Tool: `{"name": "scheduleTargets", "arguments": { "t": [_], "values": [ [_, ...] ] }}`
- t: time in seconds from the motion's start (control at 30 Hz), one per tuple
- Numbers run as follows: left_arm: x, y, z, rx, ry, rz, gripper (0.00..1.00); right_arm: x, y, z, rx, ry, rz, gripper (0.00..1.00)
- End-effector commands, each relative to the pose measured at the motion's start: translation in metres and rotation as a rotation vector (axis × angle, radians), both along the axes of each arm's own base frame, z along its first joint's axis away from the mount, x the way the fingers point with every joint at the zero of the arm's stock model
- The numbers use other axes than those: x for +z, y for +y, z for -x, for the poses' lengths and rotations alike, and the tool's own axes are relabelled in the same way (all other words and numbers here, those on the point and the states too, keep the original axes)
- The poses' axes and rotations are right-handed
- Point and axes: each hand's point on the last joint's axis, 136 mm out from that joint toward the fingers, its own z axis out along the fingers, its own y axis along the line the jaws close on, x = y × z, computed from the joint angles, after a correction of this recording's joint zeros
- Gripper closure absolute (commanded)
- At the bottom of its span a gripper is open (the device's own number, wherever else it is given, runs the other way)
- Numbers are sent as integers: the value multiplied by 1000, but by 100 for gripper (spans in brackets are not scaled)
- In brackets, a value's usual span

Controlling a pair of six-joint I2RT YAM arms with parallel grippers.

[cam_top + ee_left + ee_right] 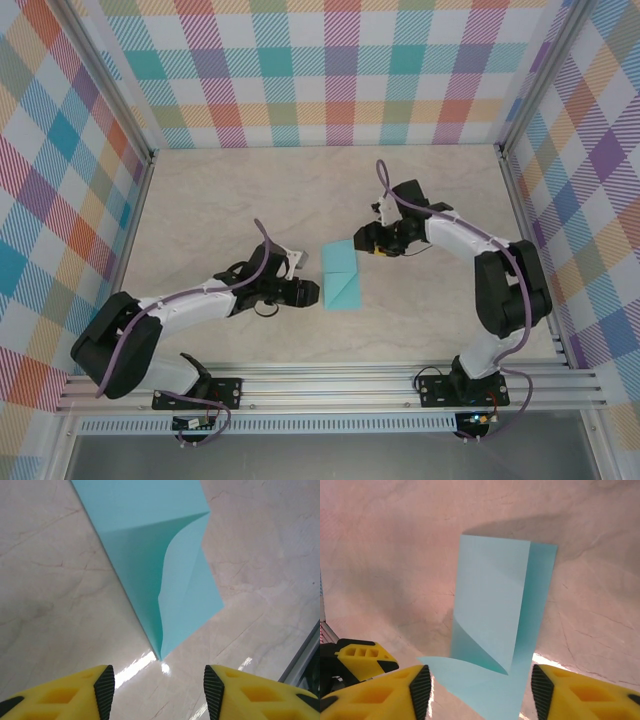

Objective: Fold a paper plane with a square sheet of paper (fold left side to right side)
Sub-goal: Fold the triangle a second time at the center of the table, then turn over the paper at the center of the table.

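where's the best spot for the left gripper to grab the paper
Probably the loose flap's curled edge: it lifts off the layer beneath. Bring the open left gripper in low from the pointed near corner, one finger sliding under the curl.

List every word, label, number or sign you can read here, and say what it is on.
None can be read.
The paper is plain; the walls bear only checks.
The left gripper and right gripper show no marks.
Small boards on the front rail are too small to read.
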Motion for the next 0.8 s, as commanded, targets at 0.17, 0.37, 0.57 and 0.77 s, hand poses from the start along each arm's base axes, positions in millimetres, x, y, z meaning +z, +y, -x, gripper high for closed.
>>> {"name": "scheduleTargets", "arguments": {
  "t": [0.17, 0.37, 0.57, 0.77],
  "values": [
    [-4, -30, -37, -4, 11, 61, 46, -21, 10, 26, 51, 71, -112, 38],
    [-17, -37, -53, 24, 19, 37, 65, -34, 18, 35, 64, 149, -162, 39],
    [-20, -33, -57, 52, 7, 15, 84, -41, 27, 41, 89, 202, -191, 40],
    [-24, -30, -55, 58, 11, 8, 83, -43, 43, 42, 117, 243, -253, 46]
  ]
}}
